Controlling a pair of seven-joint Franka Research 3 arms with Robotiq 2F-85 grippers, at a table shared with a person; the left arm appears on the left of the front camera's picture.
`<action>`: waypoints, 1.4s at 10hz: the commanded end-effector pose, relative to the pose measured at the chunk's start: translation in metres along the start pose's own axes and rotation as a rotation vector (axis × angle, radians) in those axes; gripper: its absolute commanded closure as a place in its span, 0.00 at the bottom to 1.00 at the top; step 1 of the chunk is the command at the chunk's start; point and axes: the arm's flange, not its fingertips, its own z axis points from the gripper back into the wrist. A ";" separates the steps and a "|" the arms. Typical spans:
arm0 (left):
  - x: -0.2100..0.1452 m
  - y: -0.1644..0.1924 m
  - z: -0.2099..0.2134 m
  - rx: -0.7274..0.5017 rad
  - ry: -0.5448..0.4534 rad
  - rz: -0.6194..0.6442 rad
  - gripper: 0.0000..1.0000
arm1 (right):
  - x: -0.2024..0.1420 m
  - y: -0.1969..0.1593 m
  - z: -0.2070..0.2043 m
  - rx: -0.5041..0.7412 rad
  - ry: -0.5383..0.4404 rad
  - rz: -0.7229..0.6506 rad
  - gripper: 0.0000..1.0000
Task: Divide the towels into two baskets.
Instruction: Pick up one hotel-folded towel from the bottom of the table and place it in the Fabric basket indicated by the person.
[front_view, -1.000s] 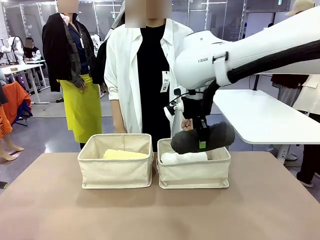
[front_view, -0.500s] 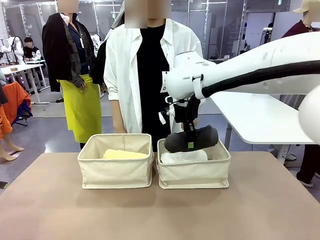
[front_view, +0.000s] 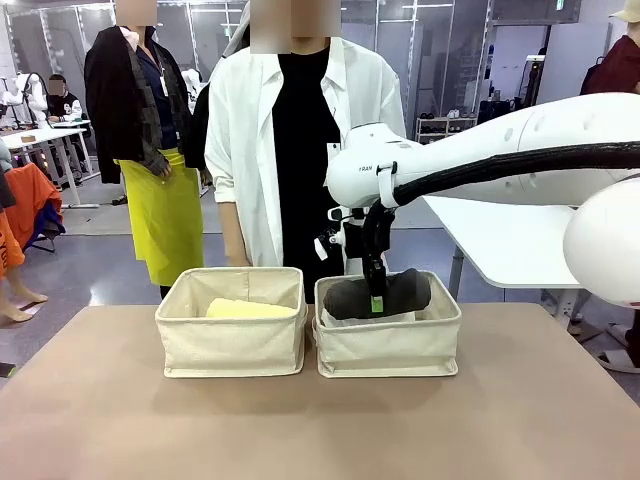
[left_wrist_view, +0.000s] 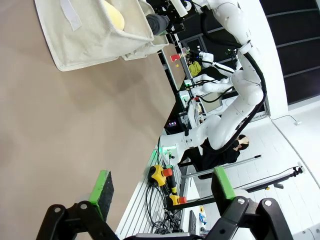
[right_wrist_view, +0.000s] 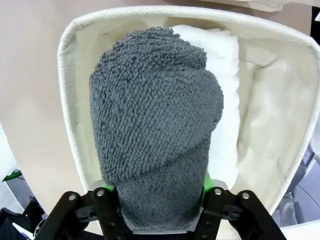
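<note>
My right gripper (front_view: 376, 300) (right_wrist_view: 157, 186) is shut on the dark grey towel (front_view: 400, 292) (right_wrist_view: 155, 115). It holds the towel low inside the right basket (front_view: 388, 350) (right_wrist_view: 70, 100), lying on a white towel (front_view: 345, 317) (right_wrist_view: 222, 65). The left basket (front_view: 232, 345) (left_wrist_view: 90, 35) stands beside it and holds a yellow towel (front_view: 245, 309) (left_wrist_view: 116, 15). My left gripper (left_wrist_view: 161, 187) is open over bare tabletop, well away from the baskets, with nothing between its fingers.
A person in a white shirt (front_view: 300, 150) stands at the far edge just behind the baskets. The two baskets stand almost touching. Brown tabletop (front_view: 300, 430) stretches in front of them. A white table (front_view: 520, 230) stands behind at the right.
My right arm has come down and slightly left, lowering the dark grey towel from above the right basket's rim onto the white towel inside.
</note>
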 end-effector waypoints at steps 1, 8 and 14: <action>-0.002 -0.005 0.002 -0.008 -0.001 -0.011 0.00 | 0.003 0.011 0.011 0.022 -0.015 -0.027 0.00; -0.002 -0.005 0.002 -0.008 -0.001 -0.011 0.00 | 0.000 0.018 0.016 0.011 -0.005 -0.026 0.00; -0.002 -0.005 0.002 -0.008 -0.001 -0.011 0.00 | 0.000 0.018 0.016 0.011 -0.005 -0.026 0.00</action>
